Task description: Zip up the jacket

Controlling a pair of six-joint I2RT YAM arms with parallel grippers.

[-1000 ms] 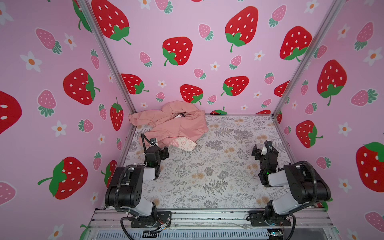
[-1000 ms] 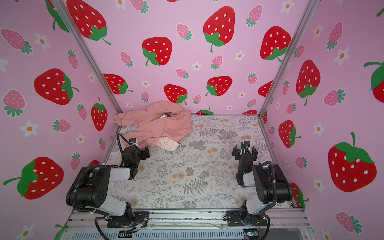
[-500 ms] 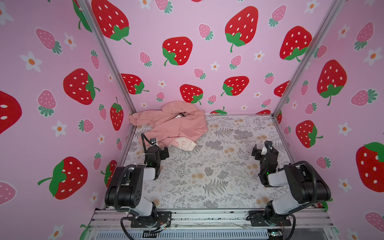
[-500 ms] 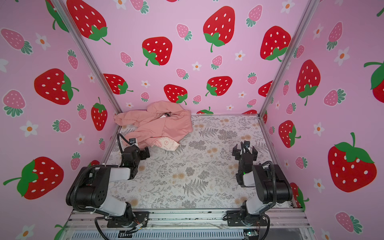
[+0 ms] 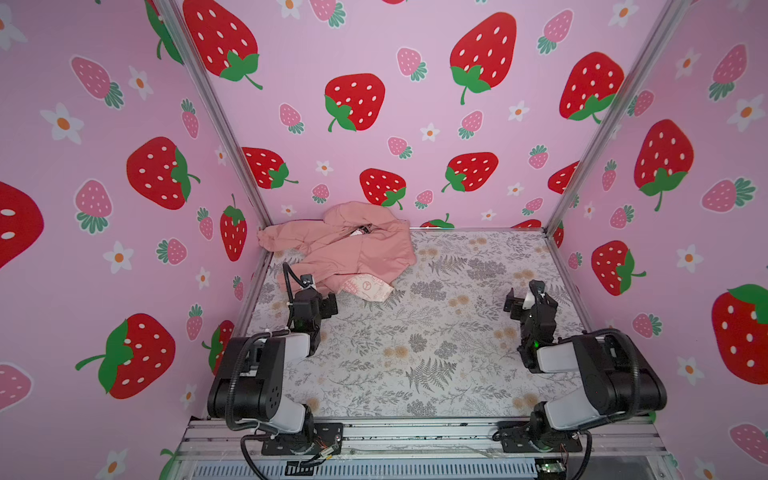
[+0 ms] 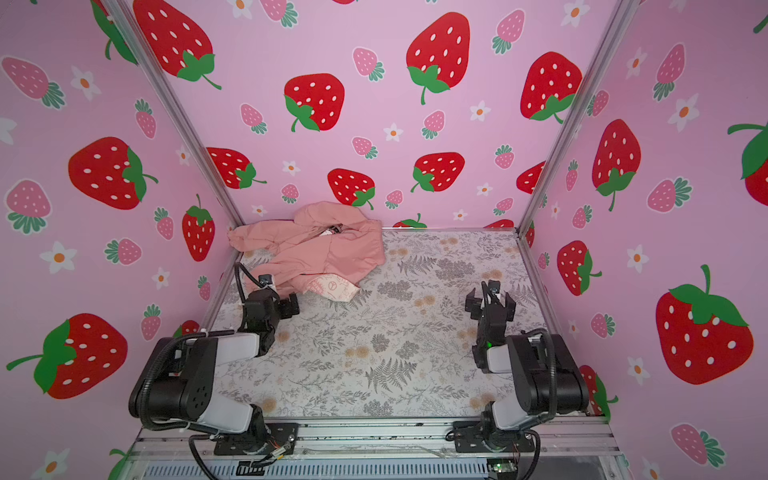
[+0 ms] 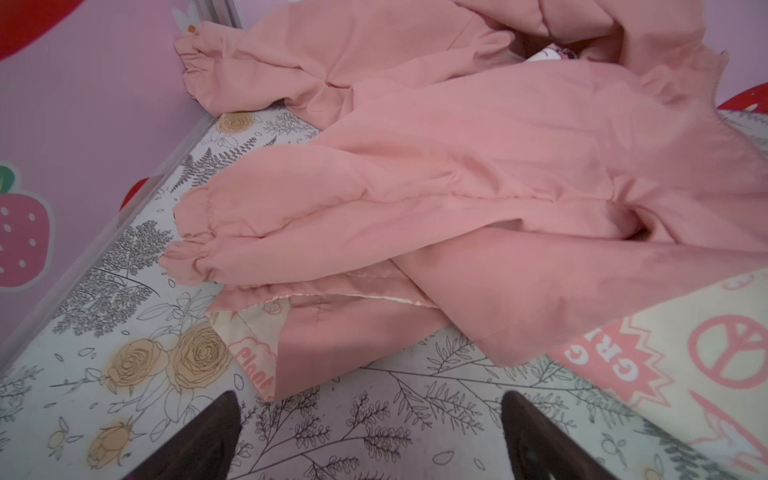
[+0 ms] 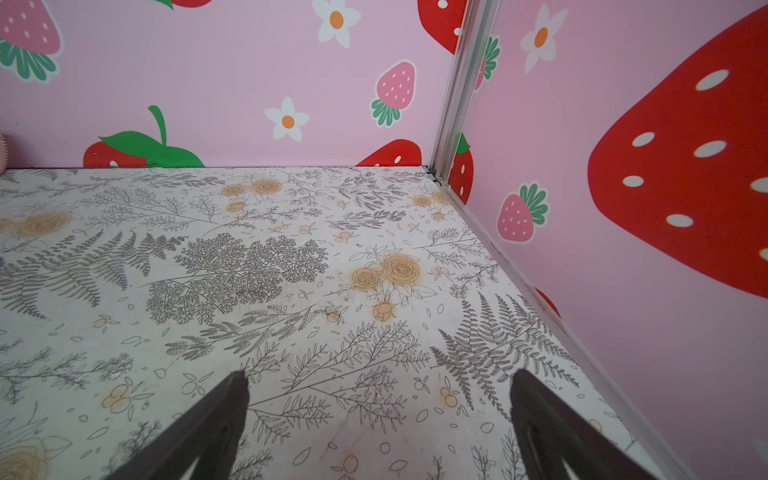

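While both arms sit folded low near the front rail, the salmon-pink hooded jacket (image 5: 345, 249) is lying crumpled in the far-left corner of the floral tabletop (image 5: 415, 332), with its hood (image 5: 353, 212) pushed up against the strawberry-print back wall (image 5: 415, 83) and one sleeve reaching out to the left wall. It's not zipped at all as far as I can see. A flap of the front is turned over on the near side, so the cream lining (image 5: 368, 286) with its pink peace-sign print faces up. The left claw (image 5: 318, 297) hangs just in front of that near edge, close to the fabric but not touching it. In the left wrist view its two dark fingers (image 7: 224, 415) stand wide apart over bare tabletop, with a gathered cuff (image 7: 195, 249) and a folded-over hem corner right ahead. The right claw (image 5: 524, 297) is way over on the right side, well apart from the jacket, jaws spread just as wide and holding nothing. In its own wrist view there's mostly printed tabletop and the far-right corner post (image 8: 453, 91). I can't really make out the zipper itself from any angle.
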